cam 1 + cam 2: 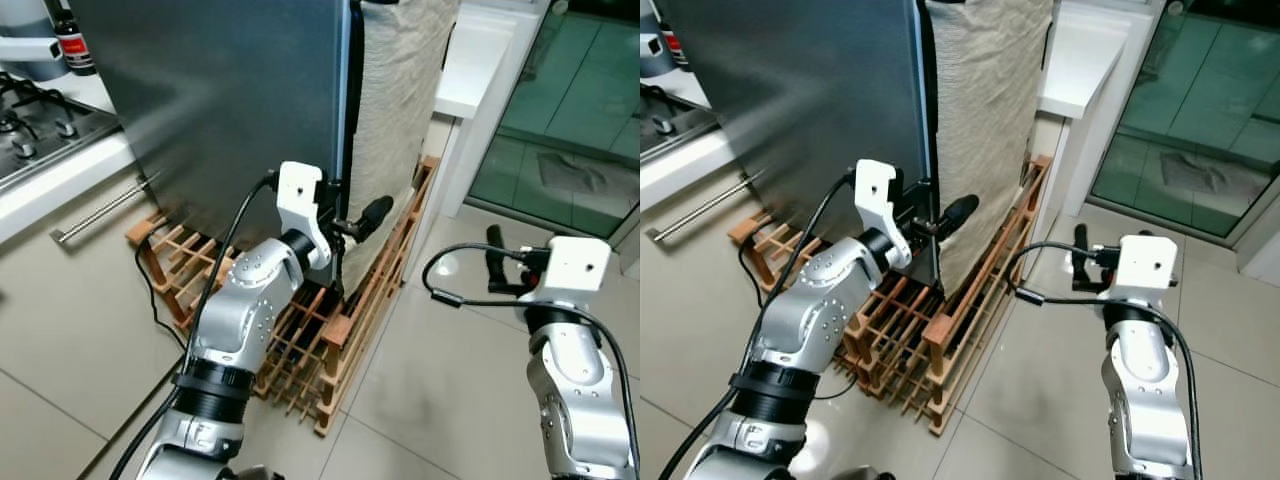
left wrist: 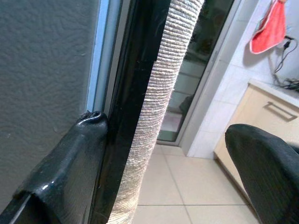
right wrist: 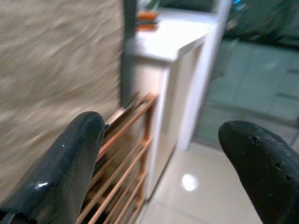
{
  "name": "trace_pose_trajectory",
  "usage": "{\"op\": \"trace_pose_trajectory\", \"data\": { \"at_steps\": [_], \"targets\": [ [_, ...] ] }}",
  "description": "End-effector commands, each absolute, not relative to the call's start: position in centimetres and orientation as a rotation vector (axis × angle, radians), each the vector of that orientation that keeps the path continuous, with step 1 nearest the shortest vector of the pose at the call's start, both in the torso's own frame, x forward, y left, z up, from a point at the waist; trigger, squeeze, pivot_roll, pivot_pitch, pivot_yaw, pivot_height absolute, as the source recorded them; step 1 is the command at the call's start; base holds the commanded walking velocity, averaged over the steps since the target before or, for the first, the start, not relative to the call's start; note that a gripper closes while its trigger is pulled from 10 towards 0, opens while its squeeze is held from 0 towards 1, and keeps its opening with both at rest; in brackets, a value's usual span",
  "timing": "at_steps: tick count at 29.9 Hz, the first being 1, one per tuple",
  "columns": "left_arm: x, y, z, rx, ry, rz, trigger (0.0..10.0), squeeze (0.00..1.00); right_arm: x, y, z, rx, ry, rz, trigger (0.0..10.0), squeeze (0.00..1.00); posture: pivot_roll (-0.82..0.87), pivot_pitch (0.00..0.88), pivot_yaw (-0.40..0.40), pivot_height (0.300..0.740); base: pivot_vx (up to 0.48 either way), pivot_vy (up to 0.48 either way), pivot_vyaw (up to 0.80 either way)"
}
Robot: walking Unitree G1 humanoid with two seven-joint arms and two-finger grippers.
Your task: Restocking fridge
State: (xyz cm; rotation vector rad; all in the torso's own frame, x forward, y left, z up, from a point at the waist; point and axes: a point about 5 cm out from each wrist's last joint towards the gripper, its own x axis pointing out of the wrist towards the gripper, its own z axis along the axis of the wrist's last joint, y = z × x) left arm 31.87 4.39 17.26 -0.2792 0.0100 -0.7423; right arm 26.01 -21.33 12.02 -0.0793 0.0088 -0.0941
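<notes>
— Reaching for the fridge yet?
— Yes. The left gripper (image 1: 352,226) sits at the dark fridge side wall's (image 1: 230,100) right edge, fingers spread, one fingertip (image 2: 91,122) against the door seam beside a woven beige cloth (image 1: 395,110).
— And the right gripper (image 1: 493,262)?
— Raised over the tiled floor (image 1: 440,370), fingers apart, gripping nothing. Its wrist view is blurred; a wooden rack (image 1: 335,335) seems to sit under the fridge.
</notes>
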Motion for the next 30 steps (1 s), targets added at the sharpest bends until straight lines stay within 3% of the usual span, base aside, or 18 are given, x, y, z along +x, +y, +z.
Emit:
{"op": "trace_pose_trajectory", "data": {
  "at_steps": [1,14,30],
  "targets": [
    [31.2,1.8,17.9,-0.315,0.01,-0.898,10.0,0.0,26.0,-21.3,11.2,-0.067,0.049,-0.067,10.0,0.0,-0.15,0.0,0.018,0.74,0.0,0.0,0.0],
    [30.4,0.0,18.7,-0.5,-0.023,-1.101,10.0,0.0,26.1,-20.6,9.5,-0.048,0.114,0.034,10.0,0.0,-0.16,0.0,0.02,0.74,0.0,0.0,0.0],
    [29.2,0.6,19.6,-0.492,-0.064,-1.224,10.0,0.0,25.2,-18.9,7.4,-0.056,0.218,0.199,10.0,0.0,-0.15,0.0,0.024,0.74,0.0,0.0,0.0]
  ]
}}
